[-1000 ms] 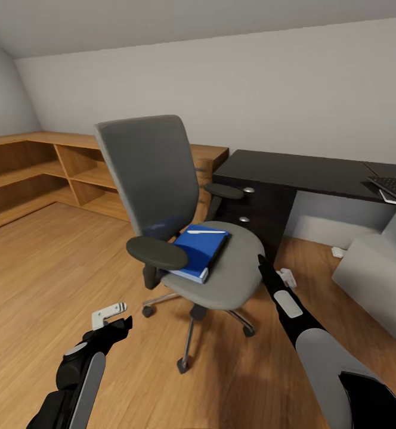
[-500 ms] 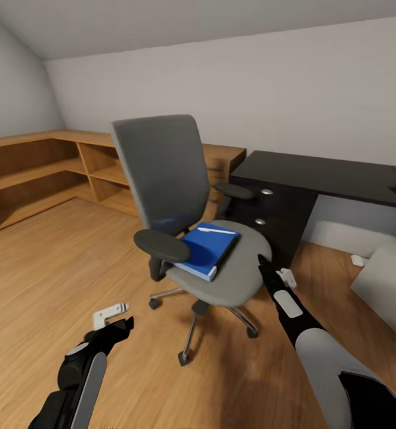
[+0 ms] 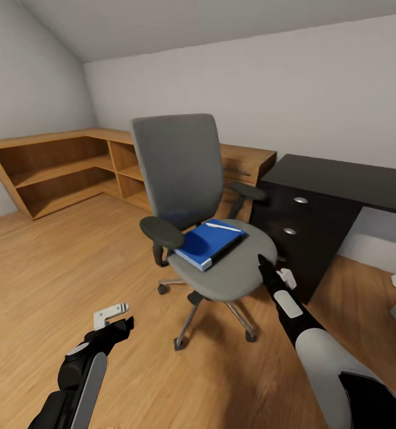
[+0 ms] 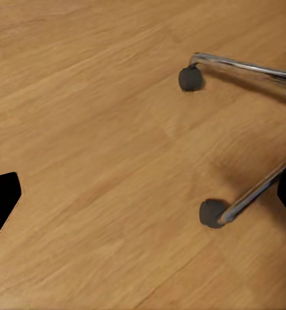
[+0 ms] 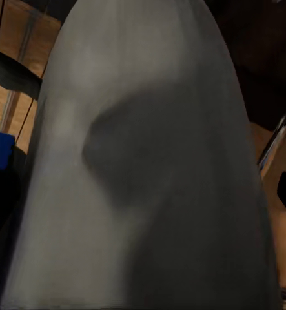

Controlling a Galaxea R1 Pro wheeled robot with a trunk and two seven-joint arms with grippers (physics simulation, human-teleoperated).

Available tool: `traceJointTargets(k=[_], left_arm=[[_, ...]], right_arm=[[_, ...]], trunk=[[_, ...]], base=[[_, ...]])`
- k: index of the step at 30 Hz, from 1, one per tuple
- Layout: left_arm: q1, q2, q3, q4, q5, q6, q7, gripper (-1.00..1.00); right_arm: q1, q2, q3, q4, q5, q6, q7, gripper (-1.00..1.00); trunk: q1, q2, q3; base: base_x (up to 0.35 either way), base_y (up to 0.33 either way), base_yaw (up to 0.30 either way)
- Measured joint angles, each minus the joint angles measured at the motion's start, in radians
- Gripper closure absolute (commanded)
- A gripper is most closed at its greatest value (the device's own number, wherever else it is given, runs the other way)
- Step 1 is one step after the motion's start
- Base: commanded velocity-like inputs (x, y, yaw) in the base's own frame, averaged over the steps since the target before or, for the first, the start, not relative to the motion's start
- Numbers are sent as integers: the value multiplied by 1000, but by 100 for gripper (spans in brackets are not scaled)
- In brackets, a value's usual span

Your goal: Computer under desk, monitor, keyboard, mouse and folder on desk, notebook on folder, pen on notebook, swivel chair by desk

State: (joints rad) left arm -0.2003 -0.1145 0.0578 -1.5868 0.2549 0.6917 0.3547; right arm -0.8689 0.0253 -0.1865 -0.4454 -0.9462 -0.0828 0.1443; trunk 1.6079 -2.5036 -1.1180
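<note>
Two stacked items, a blue folder [image 3: 209, 244] topped by a white pen [image 3: 223, 227], lie on our swivel chair [image 3: 189, 196]. Our left gripper [image 3: 111, 314] and right gripper [image 3: 261, 261] are both parted.

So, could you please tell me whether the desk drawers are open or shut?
Shut. In the head view both drawer fronts sit flush with the black desk, knobs facing out, no gap showing.

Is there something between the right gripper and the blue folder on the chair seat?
Nothing visible does. The right gripper hovers at the front edge of the grey swivel chair, and only bare seat separates it from the blue folder with the white pen on top.
</note>
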Motion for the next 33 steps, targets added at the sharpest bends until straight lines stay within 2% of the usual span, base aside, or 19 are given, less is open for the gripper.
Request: traceJointTargets(k=[13,21,27,33], left_arm=[[0,0,0,2,-1,0,2,-100],[0,0,-2,6,-2,0,2,-100],[0,0,-3,6,-2,0,1,-100],[0,0,-3,8,-2,0,1,-100]], right_arm=[[0,0,19,1,0,0,-2,-100],[0,1,20,0,0,0,-3,-100],[0,1,32,0,1,0,-2,-100],[0,2,40,-1,-2,0,2,-100]], trunk=[[0,0,0],[0,0,0],[-1,0,0],[0,0,0]], base=[[1,0,261],[276,0,246],[277,0,36],[61,0,12]])
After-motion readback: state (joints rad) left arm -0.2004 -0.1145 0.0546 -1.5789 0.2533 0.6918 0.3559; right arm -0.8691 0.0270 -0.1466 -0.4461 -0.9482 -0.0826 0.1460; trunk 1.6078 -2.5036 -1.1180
